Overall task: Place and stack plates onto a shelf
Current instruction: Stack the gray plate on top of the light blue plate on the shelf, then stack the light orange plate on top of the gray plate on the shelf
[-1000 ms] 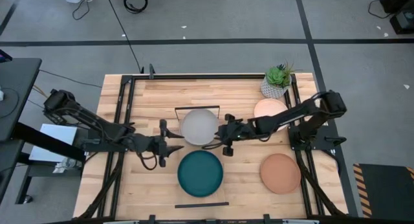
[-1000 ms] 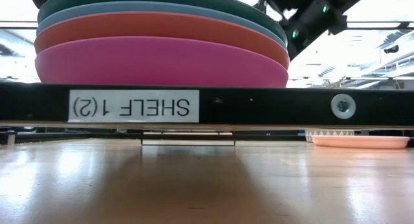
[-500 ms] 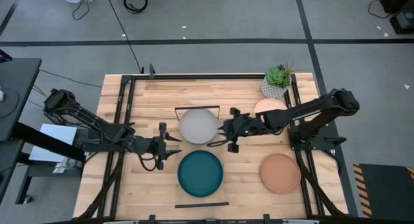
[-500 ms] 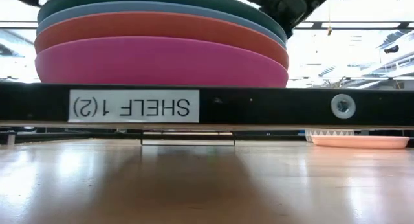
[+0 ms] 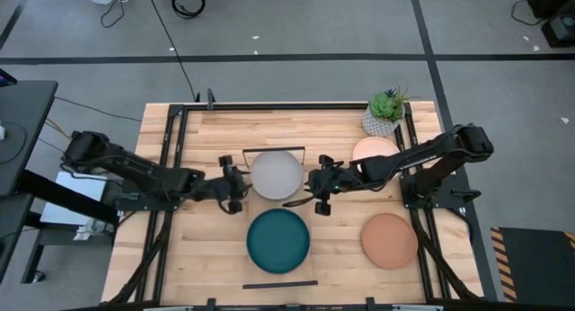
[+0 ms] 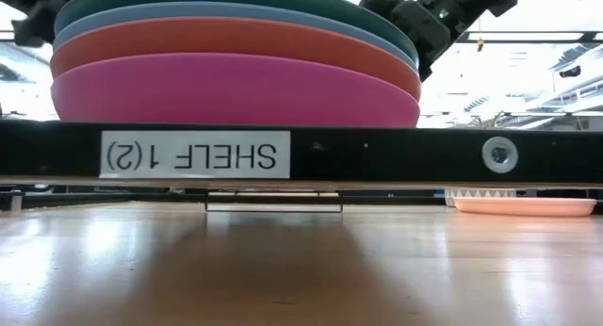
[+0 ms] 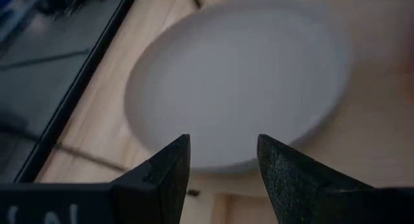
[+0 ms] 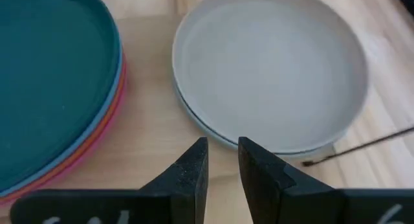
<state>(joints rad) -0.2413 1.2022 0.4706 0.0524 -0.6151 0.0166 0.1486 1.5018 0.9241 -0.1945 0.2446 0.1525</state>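
The shelf [image 5: 280,283] runs from near to far at mid table. A grey plate [image 5: 277,174] lies on its far half, over a pale aqua plate whose rim [image 8: 194,120] peeks out. A stack of plates topped by dark teal [image 5: 278,241] sits on the near half; the low view shows magenta [image 6: 236,90], orange and blue under it. My left gripper [image 5: 238,187] is open just left of the grey plate [image 7: 239,88]. My right gripper [image 5: 310,182] stands just right of it, fingers a narrow gap apart [image 8: 223,143]. I see neither touching it.
A peach plate [image 5: 375,151] and a terracotta plate [image 5: 389,241] lie on the table right of the shelf. A small potted plant [image 5: 386,113] stands at the far right corner. Black frame rails [image 5: 175,167] run along the table's left and right sides.
My left gripper has moved toward the table's far edge and downward, up to the grey plate's left rim. My right gripper has stayed close by the plate's right rim.
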